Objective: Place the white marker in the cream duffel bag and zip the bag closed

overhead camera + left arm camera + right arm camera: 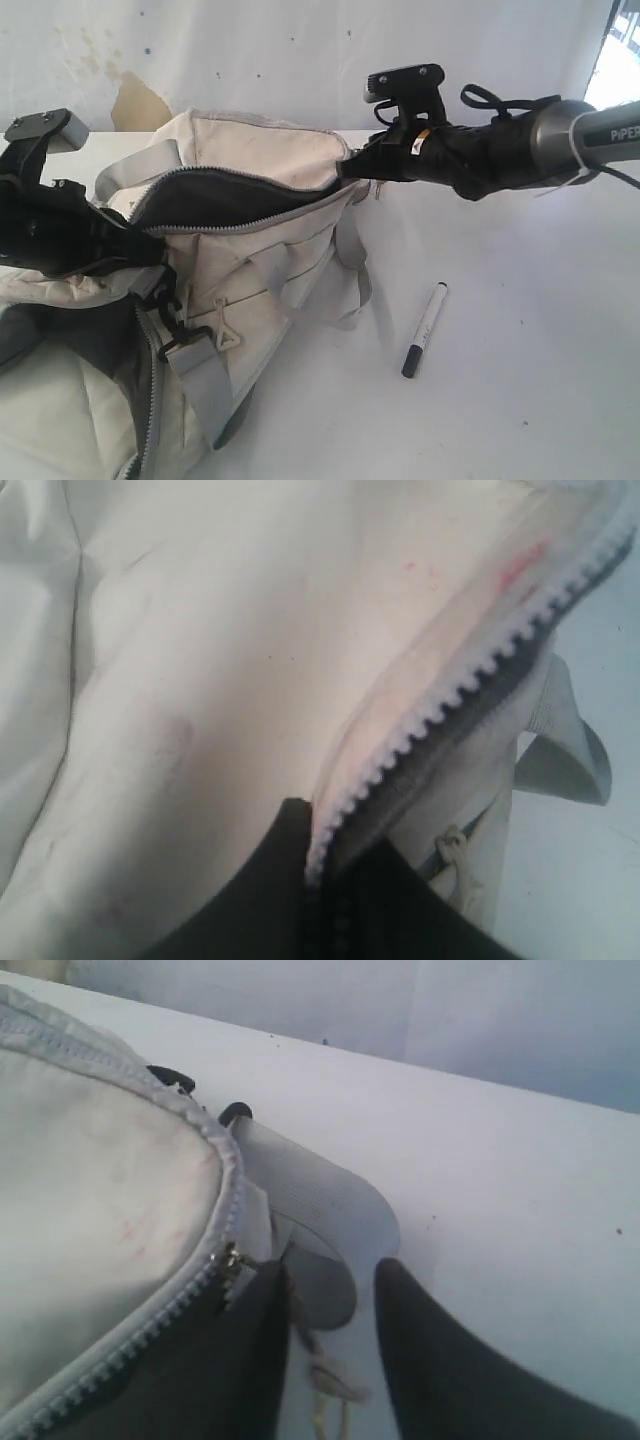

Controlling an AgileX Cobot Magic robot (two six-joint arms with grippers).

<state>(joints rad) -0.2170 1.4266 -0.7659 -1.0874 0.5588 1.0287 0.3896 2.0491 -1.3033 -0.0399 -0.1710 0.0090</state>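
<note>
Gaping cream duffel bag (250,150) is clenched by left end effector (322,880), right end effector (330,1270) released, white marker (424,330) outside.

Cream duffel bag (250,170), zip open, dark lining showing, white marker (424,329) lying flat near it

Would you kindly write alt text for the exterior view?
An open cream duffel bag lies on a white table, the left gripper and right gripper at opposite ends of its opening. A white marker lies beside it.
</note>
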